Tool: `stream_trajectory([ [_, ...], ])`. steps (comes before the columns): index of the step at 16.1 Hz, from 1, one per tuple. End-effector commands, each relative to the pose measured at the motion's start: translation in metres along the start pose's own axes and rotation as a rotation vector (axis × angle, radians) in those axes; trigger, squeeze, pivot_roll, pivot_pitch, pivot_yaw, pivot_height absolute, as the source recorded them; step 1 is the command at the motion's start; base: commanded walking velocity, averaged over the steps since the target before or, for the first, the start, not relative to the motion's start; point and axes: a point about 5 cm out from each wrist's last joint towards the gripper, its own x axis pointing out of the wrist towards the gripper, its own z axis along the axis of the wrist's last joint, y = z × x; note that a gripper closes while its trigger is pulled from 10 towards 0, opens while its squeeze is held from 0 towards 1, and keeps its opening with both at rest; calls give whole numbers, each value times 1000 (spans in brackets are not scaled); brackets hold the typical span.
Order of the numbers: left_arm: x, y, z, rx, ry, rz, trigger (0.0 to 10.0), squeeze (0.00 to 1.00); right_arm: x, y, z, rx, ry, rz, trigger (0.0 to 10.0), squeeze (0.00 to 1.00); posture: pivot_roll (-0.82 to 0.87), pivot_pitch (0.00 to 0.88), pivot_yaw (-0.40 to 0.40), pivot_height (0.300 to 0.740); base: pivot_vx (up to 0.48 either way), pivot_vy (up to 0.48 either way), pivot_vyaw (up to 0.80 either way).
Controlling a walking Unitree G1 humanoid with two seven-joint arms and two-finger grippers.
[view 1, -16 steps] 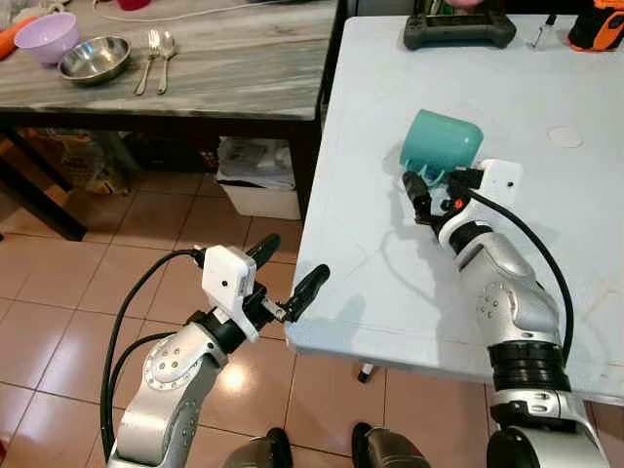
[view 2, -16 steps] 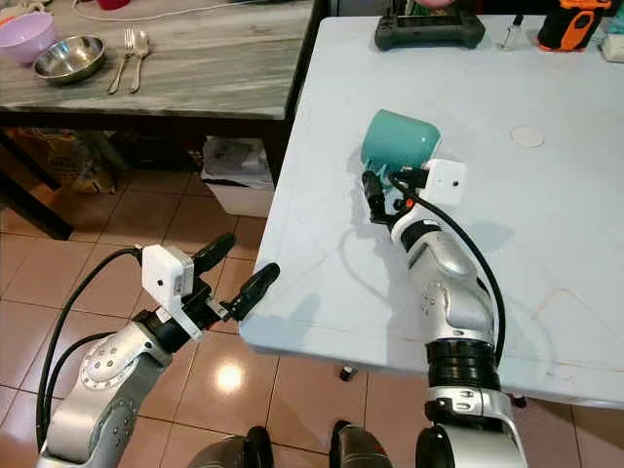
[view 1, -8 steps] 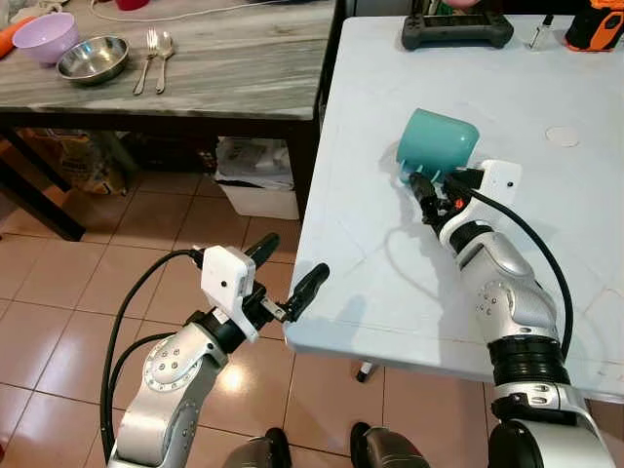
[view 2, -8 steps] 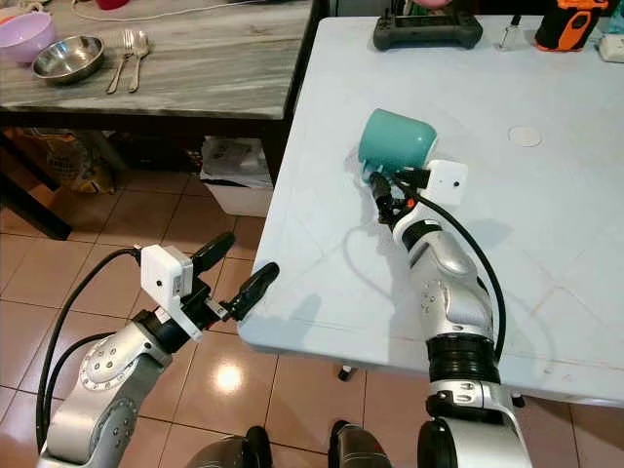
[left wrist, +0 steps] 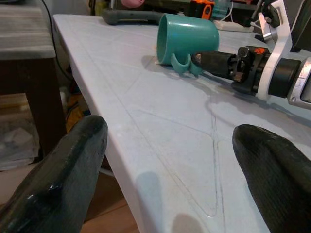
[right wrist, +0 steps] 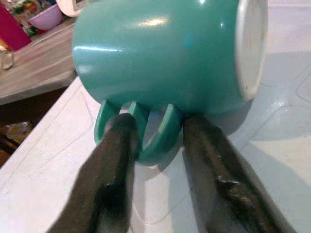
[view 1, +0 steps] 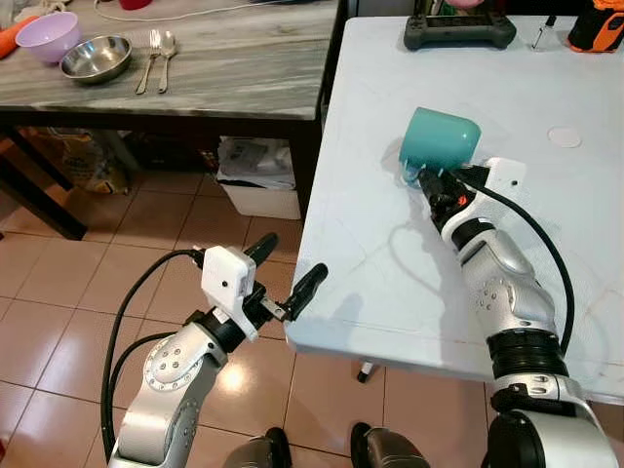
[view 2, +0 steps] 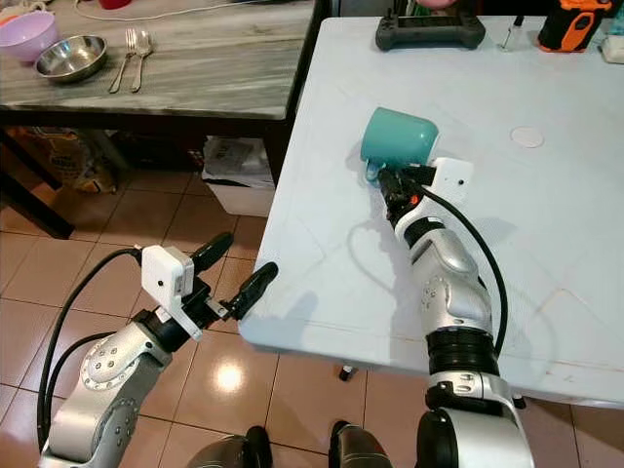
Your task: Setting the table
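Observation:
A teal mug [view 1: 441, 136] lies on its side on the pale blue table [view 1: 370, 292], its handle [right wrist: 150, 131] pointing toward me. My right gripper [view 1: 421, 177] reaches over the table and is shut on that handle; in the right wrist view the two black fingers [right wrist: 114, 160] press on either side of it. My left gripper [view 1: 290, 261] hovers open and holding nothing at the table's near left corner, off its edge and above the tiled floor. The mug [left wrist: 187, 39] and the right arm are also visible in the left wrist view.
A marble table [view 1: 244, 68] at the left carries a purple bowl [view 1: 47, 36], a steel bowl [view 1: 95, 57], and a fork and spoon [view 1: 156, 58]. A black controller [view 1: 460, 29] and an orange tool [view 1: 595, 24] lie at the far edge. A white box [view 1: 258, 180] sits below.
The right gripper's fingers, open a second ago, have come together around the mug's handle. The mug has shifted slightly. The left arm has not moved.

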Motion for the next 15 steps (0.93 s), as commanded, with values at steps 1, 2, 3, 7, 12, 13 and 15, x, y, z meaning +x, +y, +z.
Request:
stream_trajectory([
  [1,-2,3,-3,8,13,20,10000,0,0,-1,-6,27,22,-5,0,0,-125,222,82,740,0,0,0],
  [2,-2,3,-3,9,12,20,10000,0,0,-1,-7,27,20,-4,0,0,-126,221,82,740,0,0,0],
  [3,-2,3,-3,9,11,21,10000,0,0,-2,-7,29,19,-4,0,0,-126,220,82,740,0,0,0],
  [7,-1,2,-2,17,9,17,10000,0,-1,-4,-7,43,11,-17,0,0,-132,220,83,740,0,0,0],
  [12,1,3,-2,30,5,23,10000,0,-3,-8,-6,90,-2,-40,0,0,-133,213,84,740,0,0,0],
  [13,2,3,-2,31,5,23,10000,0,-3,-8,-6,90,-3,-41,0,0,-131,212,83,740,0,0,0],
  [15,2,3,-1,36,3,28,10000,0,-5,-11,-7,88,1,-59,0,0,-128,209,80,740,0,0,0],
])
